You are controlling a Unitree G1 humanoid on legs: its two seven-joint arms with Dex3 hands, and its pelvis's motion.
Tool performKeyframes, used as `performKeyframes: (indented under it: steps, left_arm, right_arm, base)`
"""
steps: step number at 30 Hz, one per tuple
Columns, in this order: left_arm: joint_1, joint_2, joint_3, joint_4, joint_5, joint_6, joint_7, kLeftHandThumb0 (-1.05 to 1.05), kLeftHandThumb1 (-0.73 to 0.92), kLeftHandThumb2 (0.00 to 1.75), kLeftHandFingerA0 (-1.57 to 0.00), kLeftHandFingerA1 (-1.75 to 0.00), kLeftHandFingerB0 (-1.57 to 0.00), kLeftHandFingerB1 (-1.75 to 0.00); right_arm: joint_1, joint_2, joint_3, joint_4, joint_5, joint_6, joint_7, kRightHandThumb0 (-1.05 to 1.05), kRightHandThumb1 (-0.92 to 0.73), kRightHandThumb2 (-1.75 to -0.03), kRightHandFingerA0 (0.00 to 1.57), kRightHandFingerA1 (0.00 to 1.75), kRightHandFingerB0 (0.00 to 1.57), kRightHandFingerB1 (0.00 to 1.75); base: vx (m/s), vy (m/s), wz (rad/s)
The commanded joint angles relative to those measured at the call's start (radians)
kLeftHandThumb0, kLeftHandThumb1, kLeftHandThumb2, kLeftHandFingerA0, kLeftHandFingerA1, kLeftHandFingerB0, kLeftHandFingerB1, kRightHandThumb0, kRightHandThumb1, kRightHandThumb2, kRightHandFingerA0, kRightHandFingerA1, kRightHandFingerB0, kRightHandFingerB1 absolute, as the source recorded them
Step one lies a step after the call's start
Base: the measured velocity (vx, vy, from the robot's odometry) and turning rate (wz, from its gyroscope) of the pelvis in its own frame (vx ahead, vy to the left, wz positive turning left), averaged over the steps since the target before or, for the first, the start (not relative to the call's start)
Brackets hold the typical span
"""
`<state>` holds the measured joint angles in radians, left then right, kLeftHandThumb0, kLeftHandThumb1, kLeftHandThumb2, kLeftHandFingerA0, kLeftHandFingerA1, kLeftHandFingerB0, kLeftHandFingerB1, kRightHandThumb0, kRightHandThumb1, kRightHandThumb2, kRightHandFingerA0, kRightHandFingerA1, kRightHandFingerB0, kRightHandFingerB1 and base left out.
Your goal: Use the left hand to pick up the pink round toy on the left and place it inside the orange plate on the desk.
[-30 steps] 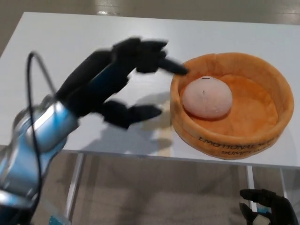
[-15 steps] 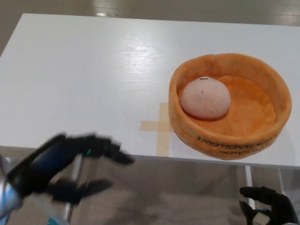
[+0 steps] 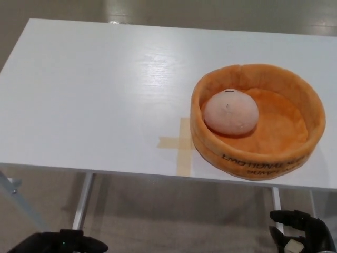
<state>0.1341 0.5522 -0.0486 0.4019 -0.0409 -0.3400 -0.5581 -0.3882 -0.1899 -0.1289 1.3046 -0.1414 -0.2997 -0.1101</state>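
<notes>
The pink round toy (image 3: 231, 112) lies inside the orange plush plate (image 3: 295, 89), toward its left wall, on the right half of the white desk (image 3: 95, 95). My left hand (image 3: 60, 243) is low at the bottom left, below the desk's front edge and far from the toy; only its dark top shows. My right hand (image 3: 300, 237) hangs at the bottom right under the desk edge, fingers curled with nothing seen in them.
A tan tape cross (image 3: 179, 142) marks the desk just left of the plate. Metal desk legs (image 3: 83, 200) stand below the front edge. Tiled floor lies beyond the desk.
My left hand has dropped from over the desk beside the plate to below the front edge at the bottom left. The toy stays in the plate. The camera shifted slightly.
</notes>
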Motion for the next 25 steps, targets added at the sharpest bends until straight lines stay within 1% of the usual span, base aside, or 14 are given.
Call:
performKeyframes:
  steps: [1,2,3,4,5,6,7,8,10,11,12,17,22,25]
  left_arm:
    - [-0.185,-0.085,-0.095,0.426,0.279,0.002,0.411,-0.01,0.75,0.62,-0.55,-0.42,-0.54,-0.38]
    - [-0.185,-0.085,-0.095,0.426,0.279,0.002,0.411,-0.01,0.75,0.62,-0.55,-0.42,-0.54,-0.38]
    - [-0.236,-0.112,-0.095,0.498,0.267,0.024,0.445,-0.07,0.7,0.61,-0.56,-0.43,-0.52,-0.37]
    - [-0.263,-0.131,-0.084,0.533,0.244,0.043,0.447,-0.12,0.65,0.61,-0.56,-0.44,-0.49,-0.37]
    - [-0.293,-0.149,-0.074,0.578,0.221,0.056,0.449,-0.12,0.65,0.61,-0.56,-0.44,-0.49,-0.37]
    - [-0.314,-0.165,-0.05,0.613,0.184,0.074,0.436,-0.11,0.66,0.61,-0.51,-0.44,-0.49,-0.37]
    - [-0.328,-0.175,-0.035,0.639,0.159,0.082,0.427,-0.11,0.66,0.61,-0.51,-0.44,-0.49,-0.37]
    - [-0.351,-0.188,-0.009,0.678,0.125,0.1,0.419,-0.12,0.66,0.61,-0.47,-0.43,-0.44,-0.36]
    - [-0.378,-0.201,0.015,0.724,0.096,0.113,0.414,-0.12,0.66,0.61,-0.47,-0.43,-0.44,-0.36]
    - [-0.386,-0.203,0.02,0.739,0.092,0.115,0.42,-0.15,0.64,0.62,-0.46,-0.43,-0.42,-0.36]
    - [-0.394,-0.204,0.023,0.76,0.097,0.109,0.439,-0.14,0.61,0.61,-0.5,-0.44,-0.44,-0.37]
    - [-0.419,-0.211,0.035,0.813,0.11,0.09,0.468,-0.14,0.6,0.61,-0.5,-0.44,-0.44,-0.37]
    - [-0.434,-0.216,0.048,0.853,0.114,0.073,0.471,-0.14,0.61,0.61,-0.48,-0.43,-0.43,-0.36]
    - [-0.434,-0.216,0.047,0.862,0.123,0.066,0.476,-0.15,0.59,0.61,-0.5,-0.43,-0.43,-0.37]
  right_arm:
    - [0.02,-0.012,-0.003,0.01,0.014,0.014,0.016,-0.36,-0.6,-0.57,0.59,0.59,0.64,0.53]
    - [0.02,-0.012,-0.003,0.01,0.014,0.014,0.016,-0.36,-0.6,-0.57,0.59,0.59,0.64,0.53]
    - [0.02,-0.012,-0.004,0.011,0.015,0.016,0.019,-0.37,-0.61,-0.57,0.59,0.59,0.64,0.51]
    - [0.02,-0.01,-0.007,0.011,0.018,0.014,0.02,-0.36,-0.6,-0.57,0.59,0.6,0.65,0.53]
    - [0.022,-0.007,-0.01,0.011,0.021,0.011,0.02,-0.36,-0.6,-0.57,0.59,0.6,0.65,0.53]
    - [0.024,-0.006,-0.006,0.011,0.016,0.008,0.017,-0.37,-0.6,-0.57,0.6,0.6,0.65,0.53]
    - [0.026,-0.006,-0.002,0.011,0.012,0.007,0.014,-0.37,-0.6,-0.57,0.6,0.6,0.65,0.53]
    - [0.028,-0.005,-0.002,0.011,0.012,0.006,0.014,-0.36,-0.6,-0.57,0.6,0.62,0.65,0.53]
    - [0.029,-0.003,-0.004,0.011,0.014,0.006,0.015,-0.36,-0.6,-0.57,0.6,0.62,0.65,0.53]
    - [0.03,-0.003,-0.004,0.012,0.015,0.006,0.016,-0.37,-0.6,-0.57,0.58,0.61,0.65,0.54]
    - [0.03,-0.002,-0.004,0.011,0.015,0.007,0.017,-0.36,-0.61,-0.57,0.57,0.58,0.64,0.52]
    - [0.019,-0.004,-0.006,0.009,0.017,0.019,0.015,-0.35,-0.62,-0.58,0.55,0.55,0.64,0.52]
    - [0.017,-0.01,-0.004,0.008,0.016,0.015,0.024,-0.36,-0.62,-0.58,0.55,0.56,0.63,0.52]
    - [0.019,-0.009,-0.002,0.008,0.014,0.017,0.02,-0.37,-0.61,-0.57,0.59,0.59,0.64,0.51]
  base:
    - [0.0,0.0,0.0]
    - [0.0,0.0,0.0]
    - [0.0,0.0,0.0]
    - [0.0,0.0,0.0]
    - [0.0,0.0,0.0]
    - [0.0,0.0,0.0]
    - [0.0,0.0,0.0]
    - [0.0,0.0,0.0]
    - [0.0,0.0,0.0]
    - [0.0,0.0,0.0]
    - [0.0,0.0,0.0]
    - [0.0,0.0,0.0]
    - [0.0,0.0,0.0]
    - [0.0,0.0,0.0]
